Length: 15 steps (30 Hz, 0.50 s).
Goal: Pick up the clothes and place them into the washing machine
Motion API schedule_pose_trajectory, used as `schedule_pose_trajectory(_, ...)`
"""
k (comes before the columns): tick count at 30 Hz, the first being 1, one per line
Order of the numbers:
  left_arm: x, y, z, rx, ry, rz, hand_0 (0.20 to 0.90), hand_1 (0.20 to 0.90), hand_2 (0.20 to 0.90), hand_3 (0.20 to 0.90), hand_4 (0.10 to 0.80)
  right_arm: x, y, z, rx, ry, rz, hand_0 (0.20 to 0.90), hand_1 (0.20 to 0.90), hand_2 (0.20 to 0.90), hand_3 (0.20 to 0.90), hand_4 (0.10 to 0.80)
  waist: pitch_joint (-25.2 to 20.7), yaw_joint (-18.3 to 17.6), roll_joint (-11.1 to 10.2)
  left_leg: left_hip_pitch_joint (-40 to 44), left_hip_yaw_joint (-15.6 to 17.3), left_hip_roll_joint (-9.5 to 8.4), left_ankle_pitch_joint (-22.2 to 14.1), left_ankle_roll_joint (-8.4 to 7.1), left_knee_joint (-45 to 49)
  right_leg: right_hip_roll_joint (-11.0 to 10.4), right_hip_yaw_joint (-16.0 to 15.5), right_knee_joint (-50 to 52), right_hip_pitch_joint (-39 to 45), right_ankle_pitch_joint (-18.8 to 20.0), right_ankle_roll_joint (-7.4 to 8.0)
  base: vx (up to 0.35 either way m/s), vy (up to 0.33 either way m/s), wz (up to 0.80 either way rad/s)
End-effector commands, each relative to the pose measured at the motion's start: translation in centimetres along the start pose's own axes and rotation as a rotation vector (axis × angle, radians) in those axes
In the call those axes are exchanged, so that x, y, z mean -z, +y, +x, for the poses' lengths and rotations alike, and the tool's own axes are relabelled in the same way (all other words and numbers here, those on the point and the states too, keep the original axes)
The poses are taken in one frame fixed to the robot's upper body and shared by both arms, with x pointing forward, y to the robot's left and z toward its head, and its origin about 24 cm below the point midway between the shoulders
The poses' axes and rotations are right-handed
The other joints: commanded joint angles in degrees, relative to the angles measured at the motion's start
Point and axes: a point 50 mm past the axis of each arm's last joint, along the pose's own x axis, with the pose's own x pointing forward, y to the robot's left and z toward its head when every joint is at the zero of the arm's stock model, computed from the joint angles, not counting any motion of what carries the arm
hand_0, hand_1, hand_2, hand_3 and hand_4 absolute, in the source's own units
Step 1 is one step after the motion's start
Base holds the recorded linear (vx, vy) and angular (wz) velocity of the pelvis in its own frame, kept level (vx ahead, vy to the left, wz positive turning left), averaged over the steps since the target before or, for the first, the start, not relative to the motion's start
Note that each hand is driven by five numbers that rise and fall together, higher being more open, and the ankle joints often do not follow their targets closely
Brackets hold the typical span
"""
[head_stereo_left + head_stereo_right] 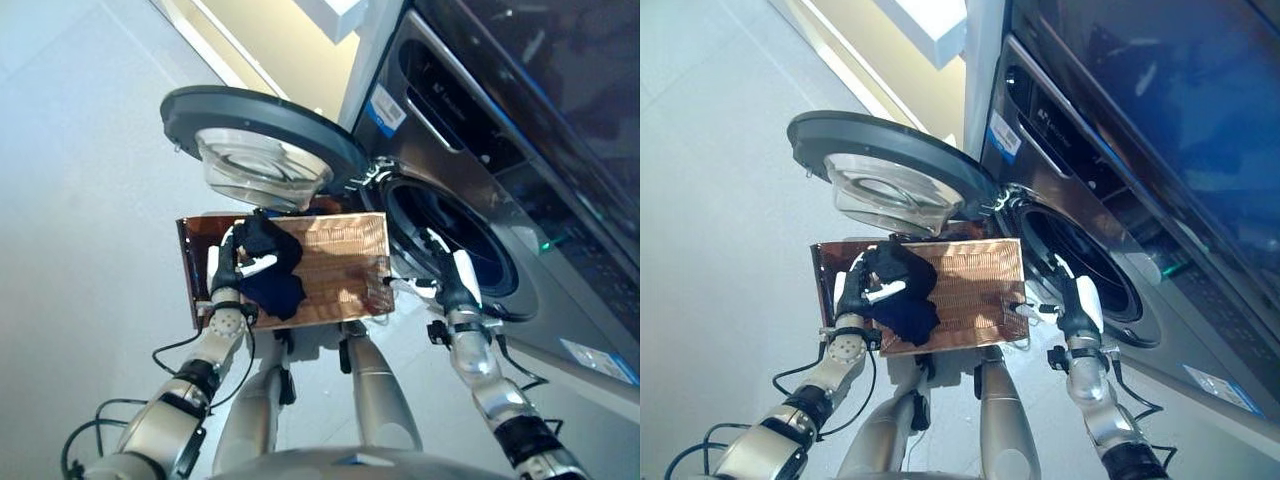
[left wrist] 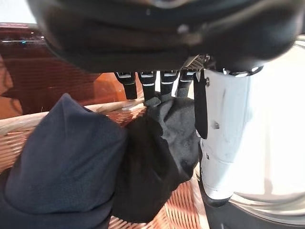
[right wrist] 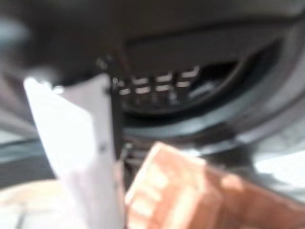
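The wicker basket (image 1: 340, 260) rests on the dark brown box (image 1: 188, 262) in front of the washing machine's open drum (image 1: 450, 240). Dark clothes (image 1: 275, 280) lie in the basket's left part: a black piece (image 2: 162, 152) and a navy piece (image 2: 66, 162). My left hand (image 1: 228, 275) is over them, its fingers open and touching the black piece and its white-covered thumb (image 2: 224, 143) beside it. My right hand (image 1: 462, 290) is at the basket's right rim (image 3: 176, 191), next to the drum's mouth, with its open thumb pointing at the rim and its fingers by the drum.
The round machine door (image 1: 260, 130) stands open and hangs over the basket's far left side. The machine's dark front panel (image 1: 560, 200) runs along the right. Pale floor (image 1: 80, 200) lies to the left.
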Motion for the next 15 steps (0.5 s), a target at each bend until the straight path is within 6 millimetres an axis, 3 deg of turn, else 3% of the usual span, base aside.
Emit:
schedule_pose_trajectory(1,-0.9,0.4,0.8,-0.047,-0.03,-0.01,0.9,0.9,0.9,0.9,0.8,-2.1,-2.4,-0.9,0.038,-0.151,0.043,0.9,0.9,0.9,0.9,0.8,-1.9,-0.3,-1.8,-7.8,-1.1,0.04,-3.5,-4.04,8.3,0.8,-2.5,-5.6,1.0,2.7,-0.29,-0.033,-0.031,-0.02)
schedule_pose_trajectory(15,-3.0,1.2,2.5,-0.131,-0.043,0.001,0.9,0.9,0.9,0.9,0.8,-4.6,-4.9,-1.3,0.015,-0.284,0.014,0.9,0.9,0.9,0.9,0.8,1.2,-2.0,-3.4,-13.9,-1.5,0.94,-3.7,-4.46,11.3,1.5,-2.9,-4.2,-4.1,3.2,-0.64,-0.013,-0.025,0.02)
